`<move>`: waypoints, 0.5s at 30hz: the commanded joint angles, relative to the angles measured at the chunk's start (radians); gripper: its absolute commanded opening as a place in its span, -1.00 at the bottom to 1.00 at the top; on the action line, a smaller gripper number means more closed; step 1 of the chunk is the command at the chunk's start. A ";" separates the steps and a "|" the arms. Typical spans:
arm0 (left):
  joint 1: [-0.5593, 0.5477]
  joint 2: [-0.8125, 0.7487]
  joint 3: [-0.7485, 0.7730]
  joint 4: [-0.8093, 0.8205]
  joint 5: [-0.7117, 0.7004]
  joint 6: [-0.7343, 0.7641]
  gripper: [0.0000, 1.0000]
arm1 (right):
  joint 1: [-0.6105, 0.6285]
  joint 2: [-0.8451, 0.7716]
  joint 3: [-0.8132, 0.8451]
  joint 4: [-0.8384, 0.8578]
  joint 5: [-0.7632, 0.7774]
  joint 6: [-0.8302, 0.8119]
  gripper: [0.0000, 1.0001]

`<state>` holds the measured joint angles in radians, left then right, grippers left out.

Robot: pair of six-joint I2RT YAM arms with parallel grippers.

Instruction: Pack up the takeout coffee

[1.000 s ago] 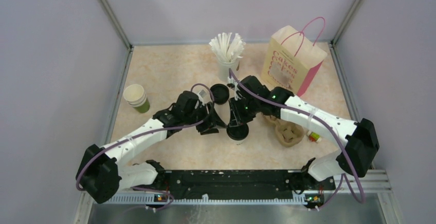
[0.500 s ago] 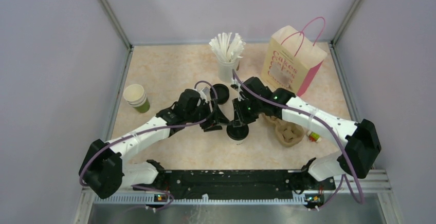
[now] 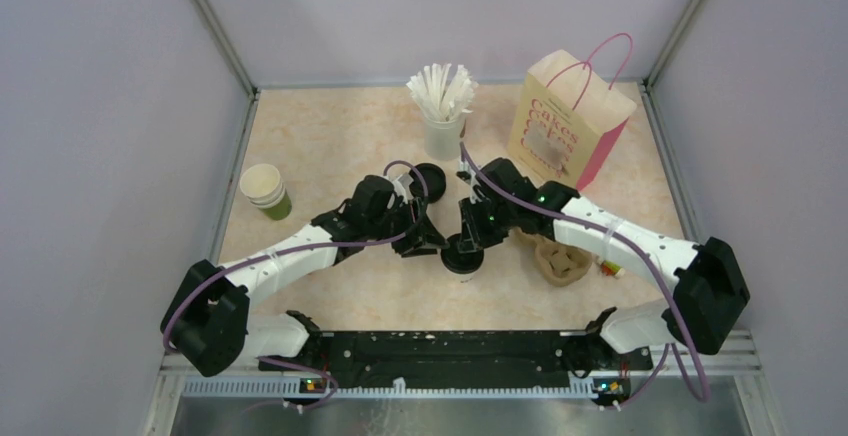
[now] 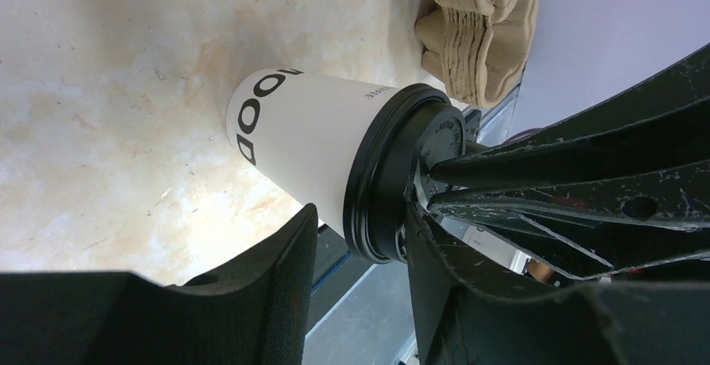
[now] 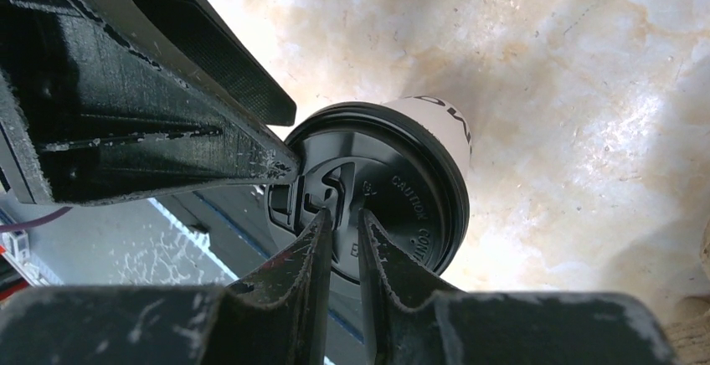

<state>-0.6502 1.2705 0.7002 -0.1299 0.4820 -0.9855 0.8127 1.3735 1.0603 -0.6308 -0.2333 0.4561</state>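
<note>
The takeout coffee (image 3: 462,259), a white paper cup with a black lid, stands upright mid-table. It also shows in the left wrist view (image 4: 301,135), and its lid shows in the right wrist view (image 5: 402,206). My left gripper (image 3: 432,241) is open at the cup's left side. In the left wrist view (image 4: 360,244) one finger stands beside the cup wall and the other at the lid's top, with the lid rim between the tips. My right gripper (image 3: 467,239) is above the cup. In the right wrist view (image 5: 342,218) its fingers are nearly together, tips on the lid's centre.
A brown cardboard cup carrier (image 3: 562,258) lies just right of the cup. A spare black lid (image 3: 430,178), a cup of white straws (image 3: 441,106), a cream-and-pink paper bag (image 3: 570,121) and a stack of lidless cups (image 3: 265,192) stand around.
My left gripper has moved right, up to the cup's lid. My right gripper has shifted slightly over the lid. The cup has stayed in place.
</note>
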 commanded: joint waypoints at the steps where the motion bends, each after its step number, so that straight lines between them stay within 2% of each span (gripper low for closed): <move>1: -0.009 0.020 -0.023 -0.041 -0.035 0.031 -0.06 | -0.014 -0.032 -0.049 0.017 0.010 -0.008 -0.64; 7: -0.009 0.007 -0.041 -0.108 -0.083 0.065 -0.10 | -0.020 -0.061 -0.118 0.041 0.026 0.001 -0.64; 15: -0.023 0.046 -0.103 -0.101 -0.107 0.085 -0.15 | -0.026 -0.081 -0.203 0.078 0.044 0.012 -0.64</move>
<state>-0.6575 1.2671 0.6704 -0.1001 0.4633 -0.9691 0.8017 1.2850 0.9257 -0.4885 -0.2424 0.4755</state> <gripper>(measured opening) 0.438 0.179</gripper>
